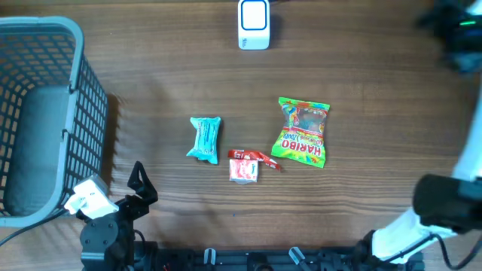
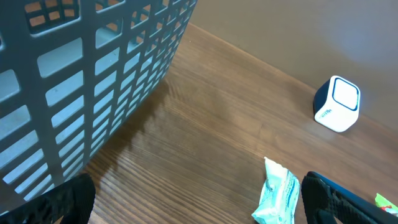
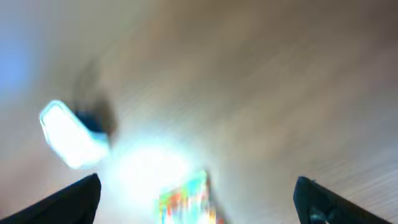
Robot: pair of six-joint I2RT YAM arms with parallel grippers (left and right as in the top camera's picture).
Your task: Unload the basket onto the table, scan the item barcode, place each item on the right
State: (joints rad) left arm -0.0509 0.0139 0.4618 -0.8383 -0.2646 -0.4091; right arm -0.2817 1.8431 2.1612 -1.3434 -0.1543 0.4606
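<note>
Overhead view: the only legible brand is "HARIBO", white letters on the green gummy bag [image 1: 303, 132], w/ smaller print under it too fine to read; the teal packet, the red packet and the pink and white packet [image 1: 245, 165] carry print that can't be made out. Count: 4 packets, 1 scanner [image 1: 254, 24], 1 basket [image 1: 45, 28], 2 arms. The 4 packets lie loose mid-counter, near each other and well apart from the scanner: teal packet on the left, gummy bag on the right, red packet and pink and white packet btwn them and a bit nearer the arms, the red one's end close to the gummy bag's lower corner, can't tell if touching. The scanner, white and blue, stands at the far edge of the counter [image 1: 376, 113]; the left wrist view shows small lettering on its side, illegible. The grey slotted basket sits at the counter's left end. Left fingers [image 2: 336, 202] are spread wide w/ nothing btwn them, well above the counter beside the basket. Right fingers [image 3: 336, 205] are also wide apart and hold nothing, in a blurred pic high up, well to the right of the gummy bag w/ the scanner beyond. The counter is dark wood grain; past its far edge, a plain pale beige surface
</note>
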